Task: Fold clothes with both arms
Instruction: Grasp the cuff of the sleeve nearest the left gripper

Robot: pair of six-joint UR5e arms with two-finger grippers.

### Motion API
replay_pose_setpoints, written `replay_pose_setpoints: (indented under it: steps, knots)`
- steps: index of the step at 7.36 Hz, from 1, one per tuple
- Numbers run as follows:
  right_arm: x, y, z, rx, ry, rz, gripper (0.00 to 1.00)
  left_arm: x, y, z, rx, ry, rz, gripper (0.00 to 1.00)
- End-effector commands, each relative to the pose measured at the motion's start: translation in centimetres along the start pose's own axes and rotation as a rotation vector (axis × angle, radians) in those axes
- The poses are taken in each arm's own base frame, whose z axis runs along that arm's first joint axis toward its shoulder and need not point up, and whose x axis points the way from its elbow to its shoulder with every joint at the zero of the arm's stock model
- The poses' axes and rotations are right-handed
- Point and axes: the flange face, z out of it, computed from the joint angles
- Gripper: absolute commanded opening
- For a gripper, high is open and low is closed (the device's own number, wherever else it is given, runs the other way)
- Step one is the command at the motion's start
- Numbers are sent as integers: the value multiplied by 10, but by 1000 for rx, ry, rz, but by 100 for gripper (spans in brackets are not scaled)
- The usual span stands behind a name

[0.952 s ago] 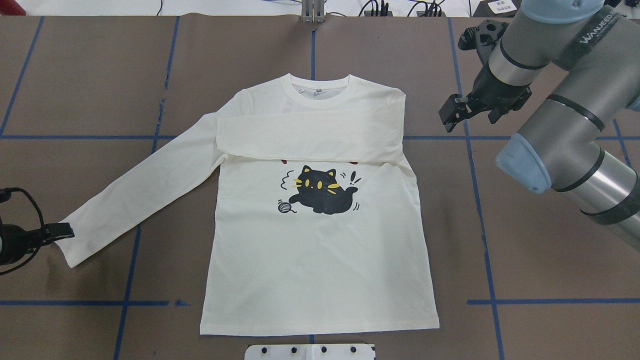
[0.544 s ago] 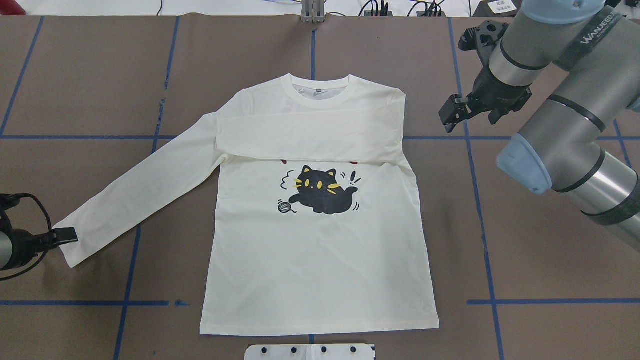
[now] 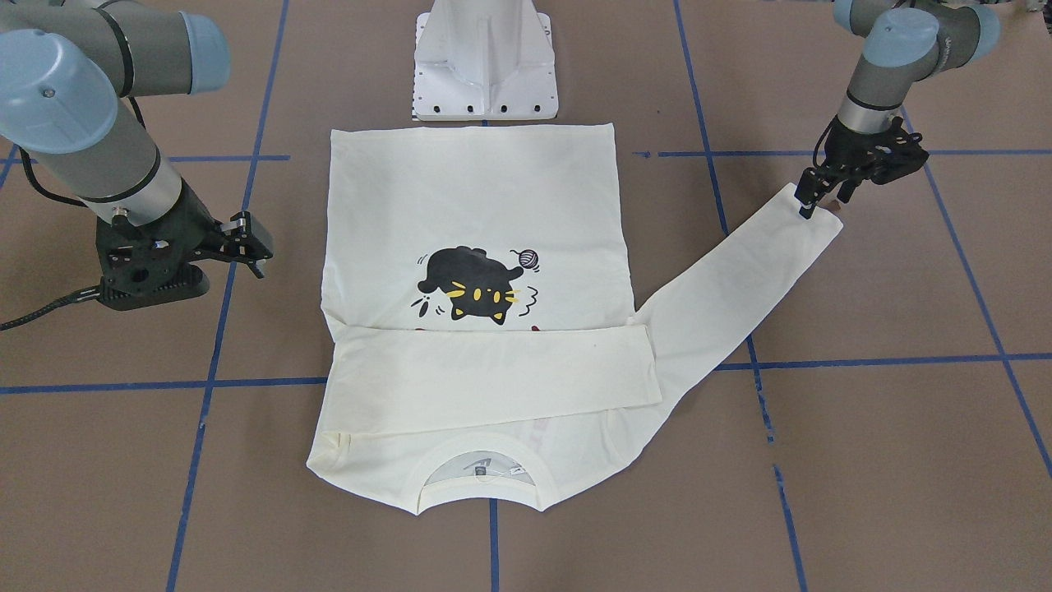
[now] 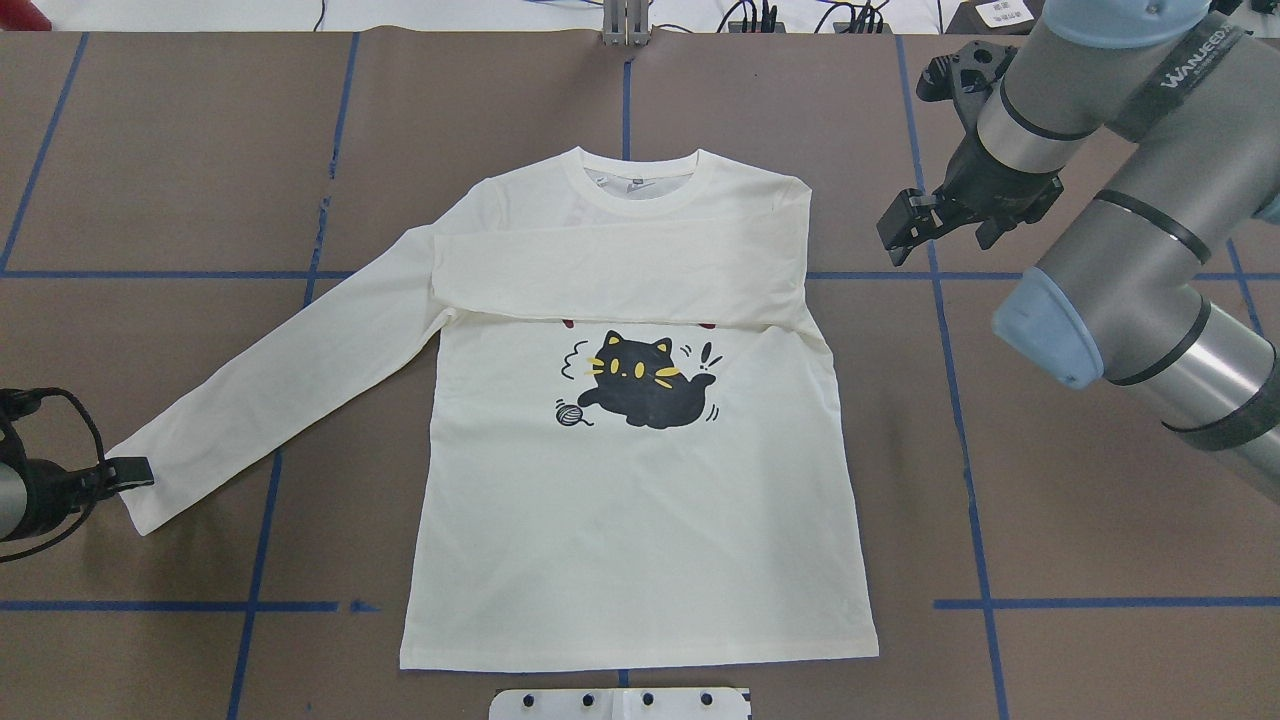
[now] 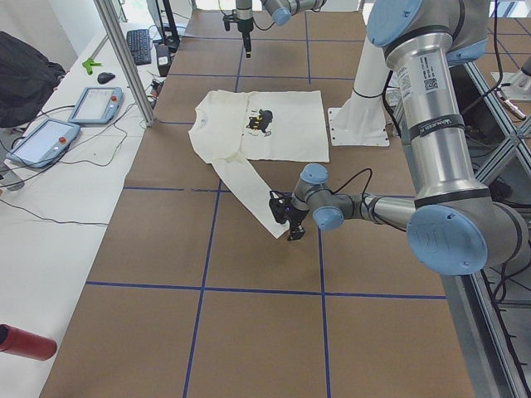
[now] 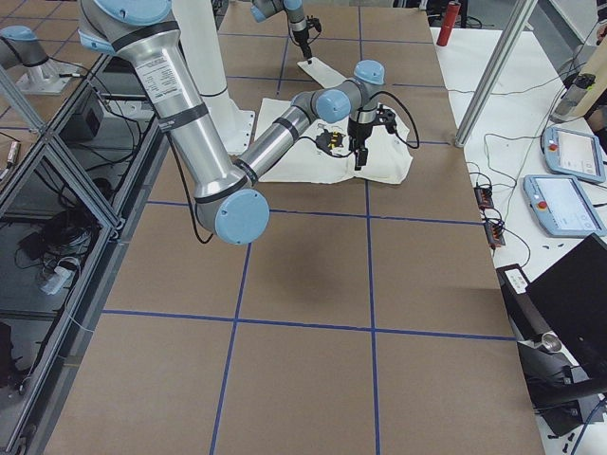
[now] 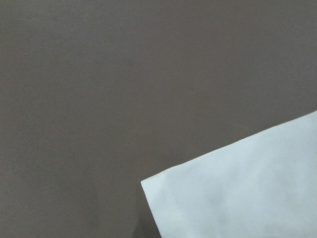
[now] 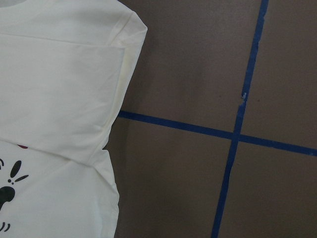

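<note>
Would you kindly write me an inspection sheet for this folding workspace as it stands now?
Surface: brown table, blue tape grid.
Job's things: T-shirt flat, print up; folded sleeve across chest; outstretched sleeve toward left arm.
Clutter: nothing seen.
Pincers: left pincer at outstretched cuff, grip unclear; right pincer open, beside shoulder, off the shirt.
Cables: black cable trailing from right arm.
Surroundings: white pedestal; pendants on side bench.
</note>
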Motion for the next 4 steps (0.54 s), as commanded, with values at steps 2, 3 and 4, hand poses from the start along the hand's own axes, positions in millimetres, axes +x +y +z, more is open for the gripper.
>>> replay_pose_setpoints:
  steps: [2,3,4]
  knots:
    - [0,-1,-2,1,-3,1,100,2,1,0,-2,3,-9,37]
    - [0,-1,-2,2,-4,1,100,3,0,-1,-1,6,-15,26]
    - [-1,0,-4,3,-6,-1,100,4,0,-2,-1,9,-15,16]
